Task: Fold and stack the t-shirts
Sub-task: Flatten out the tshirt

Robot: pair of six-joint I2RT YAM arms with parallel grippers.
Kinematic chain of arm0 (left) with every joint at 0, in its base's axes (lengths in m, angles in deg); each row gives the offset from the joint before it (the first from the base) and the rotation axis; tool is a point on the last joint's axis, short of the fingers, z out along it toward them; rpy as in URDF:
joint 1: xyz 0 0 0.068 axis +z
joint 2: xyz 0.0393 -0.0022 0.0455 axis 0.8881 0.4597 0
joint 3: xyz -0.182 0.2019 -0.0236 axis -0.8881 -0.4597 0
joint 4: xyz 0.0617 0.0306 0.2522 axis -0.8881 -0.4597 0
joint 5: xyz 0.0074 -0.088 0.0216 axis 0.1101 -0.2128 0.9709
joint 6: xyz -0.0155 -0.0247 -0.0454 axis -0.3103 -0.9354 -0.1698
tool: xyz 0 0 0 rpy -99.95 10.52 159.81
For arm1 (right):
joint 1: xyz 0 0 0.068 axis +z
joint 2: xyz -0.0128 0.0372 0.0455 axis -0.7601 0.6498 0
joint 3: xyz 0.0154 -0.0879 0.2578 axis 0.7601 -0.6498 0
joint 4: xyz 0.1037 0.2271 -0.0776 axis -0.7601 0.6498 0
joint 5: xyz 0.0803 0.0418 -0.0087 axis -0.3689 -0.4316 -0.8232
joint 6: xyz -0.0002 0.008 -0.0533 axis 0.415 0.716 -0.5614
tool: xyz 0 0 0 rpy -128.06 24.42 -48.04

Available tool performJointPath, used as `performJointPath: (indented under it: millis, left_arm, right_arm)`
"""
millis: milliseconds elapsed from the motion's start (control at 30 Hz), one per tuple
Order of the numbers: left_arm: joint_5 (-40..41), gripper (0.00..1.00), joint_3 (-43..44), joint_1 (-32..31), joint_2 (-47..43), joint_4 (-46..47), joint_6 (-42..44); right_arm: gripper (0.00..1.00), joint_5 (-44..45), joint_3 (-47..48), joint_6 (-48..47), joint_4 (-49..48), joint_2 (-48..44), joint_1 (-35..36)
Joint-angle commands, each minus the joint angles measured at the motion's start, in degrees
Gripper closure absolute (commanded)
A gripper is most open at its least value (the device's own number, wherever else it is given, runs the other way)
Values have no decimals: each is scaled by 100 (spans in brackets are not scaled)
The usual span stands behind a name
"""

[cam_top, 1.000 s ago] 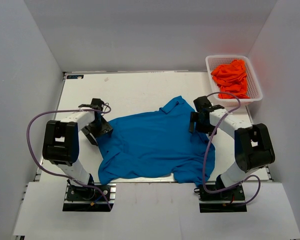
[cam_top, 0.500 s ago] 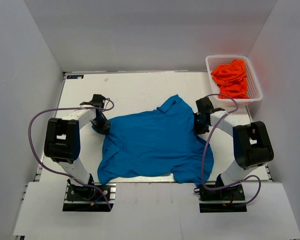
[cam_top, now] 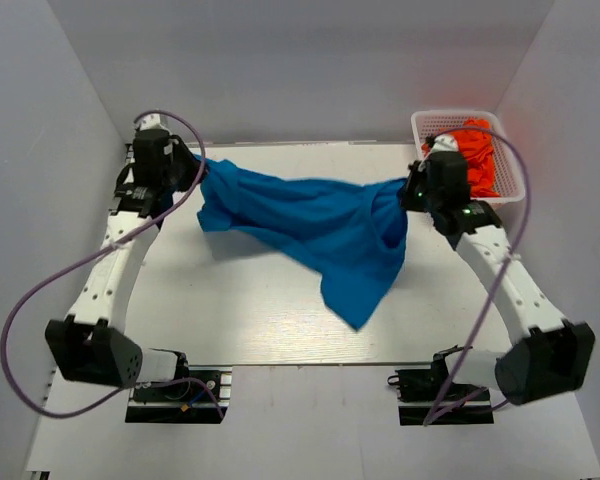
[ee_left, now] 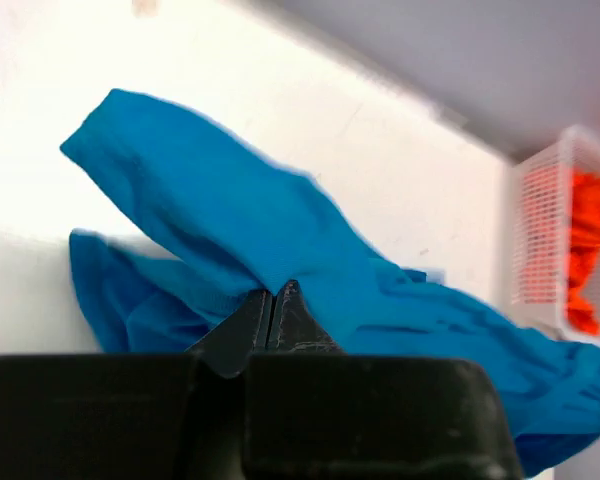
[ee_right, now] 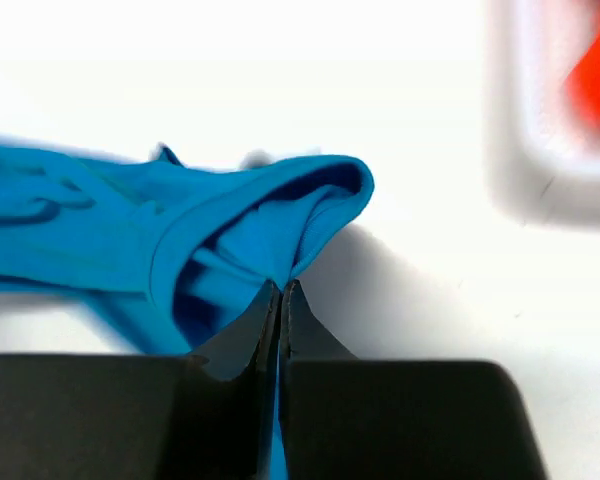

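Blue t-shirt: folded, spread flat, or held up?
Held up, unfolded: the blue t-shirt hangs stretched between left gripper and right gripper, jaws shut on it, middle sagging.

This looks like a robot lab. A white table (cam_top: pixel 270 310) sits inside plain grey walls (cam_top: pixel 300 70). Two robot arms, the left arm (cam_top: pixel 112 265) and the right arm (cam_top: pixel 505 280), are bolted at the table's near edge, and purple wires (cam_top: pixel 166 112) loop from them.

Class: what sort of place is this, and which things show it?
Likely a robot test booth: plain grey walls enclose a white table; left arm and right arm hold a blue t-shirt.
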Motion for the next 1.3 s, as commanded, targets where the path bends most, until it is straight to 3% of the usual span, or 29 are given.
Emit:
performJointPath:
  millis: [0, 300, 467, 800, 967, 1133, 1267]
  left_arm:
    - [198, 100, 386, 19, -631, 100, 252]
    - [805, 100, 1134, 19, -1625, 434, 771]
    - [709, 100, 1398, 19, -2089, 434, 1079]
    - [849, 100, 1336, 19, -2943, -127, 1080]
    - [718, 100, 740, -34, -2707, -296, 781]
    - [560, 100, -429, 36, -2312, -33, 552]
    - [559, 100, -1087, 37, -1565, 519, 411]
  right_arm:
    - [100, 454, 561, -252, -64, -624, -6]
    - [100, 938, 1571, -701, -257, -1468, -23]
    - [100, 1000, 2030, -947, -240, -1855, -14]
    - [100, 973, 1935, -965, 32, -2646, -14]
    - [100, 999, 1207, -754, -90, -2612, -6]
    - [100, 1078, 354, -613, -529, -2375, -14]
    - [100, 1149, -78, -534, -915, -1517, -23]
